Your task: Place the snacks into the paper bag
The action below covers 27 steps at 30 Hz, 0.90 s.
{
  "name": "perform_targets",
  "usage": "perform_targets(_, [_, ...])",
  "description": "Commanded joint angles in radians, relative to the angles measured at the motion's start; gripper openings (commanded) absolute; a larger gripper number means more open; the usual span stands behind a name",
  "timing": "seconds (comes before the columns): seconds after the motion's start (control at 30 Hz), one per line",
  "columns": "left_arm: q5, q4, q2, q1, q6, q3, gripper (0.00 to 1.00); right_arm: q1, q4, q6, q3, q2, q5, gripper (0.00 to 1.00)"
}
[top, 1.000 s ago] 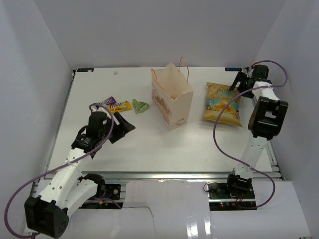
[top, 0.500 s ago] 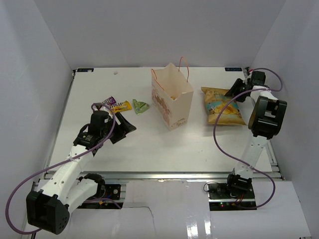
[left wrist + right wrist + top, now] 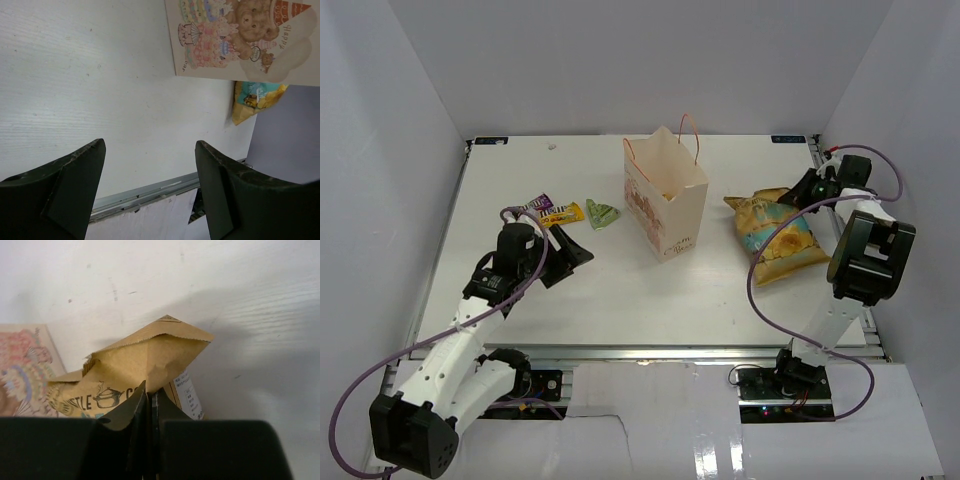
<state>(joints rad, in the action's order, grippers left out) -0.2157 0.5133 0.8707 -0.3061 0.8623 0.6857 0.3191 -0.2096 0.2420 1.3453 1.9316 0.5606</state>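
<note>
Golden-yellow, crinkled crisp packet [image 3: 150, 352] is pinched at its serrated top seam between the closed fingers of the right pincer [image 3: 148, 392]. Left of the fingertips, dark letters read "TLE" beside a small drawing of a pot; the rest of the word is cut off. The packet's body stretches from the pincer toward the arm's base over the white, faintly wood-grained tabletop [image 3: 520, 165].

Left of this pincer, near the packet but apart from it, the cream boxy paper bag [image 3: 665, 205] stands upright with its mouth open and thin orange-red string handles. Its side shows teddy bears, cakes and the word "Happy".

The left pincer [image 3: 150, 145] hangs wide open and empty over bare table, with the bag ahead of it. Just beyond it lie a purple candy wrapper [image 3: 538, 204], a yellow candy wrapper [image 3: 561, 213] and a green candy wrapper [image 3: 602, 213]. Plain pale walls enclose the table.
</note>
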Motion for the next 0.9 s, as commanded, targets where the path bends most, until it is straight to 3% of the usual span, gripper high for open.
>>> perform_targets(0.0, [-0.086,-0.065,-0.039,-0.002,-0.003,0.025,0.82,0.011,0.055,-0.084,-0.031,-0.135,0.151,0.08])
perform_targets(0.27, [-0.31,-0.254,-0.061,-0.004,0.007,0.035,0.83,0.011,0.13,-0.199,-0.234,-0.408,0.298,0.08])
perform_targets(0.43, [-0.408,-0.363,-0.004,-0.045,0.0,0.049,0.84,0.011,0.087,-0.346,-0.34,-0.572,0.398,0.08])
perform_targets(0.67, [-0.372,-0.403,0.143,-0.229,-0.101,0.135,0.85,0.011,-0.106,-0.565,-0.413,-0.778,0.521,0.08])
perform_targets(0.8, [-0.361,-0.409,0.223,-0.304,-0.147,0.198,0.85,0.011,-0.375,-0.801,-0.423,-0.862,0.599,0.08])
perform_targets(0.87, [-0.367,-0.414,0.272,-0.347,-0.17,0.242,0.85,0.008,-0.505,-1.004,-0.419,-0.869,0.645,0.08])
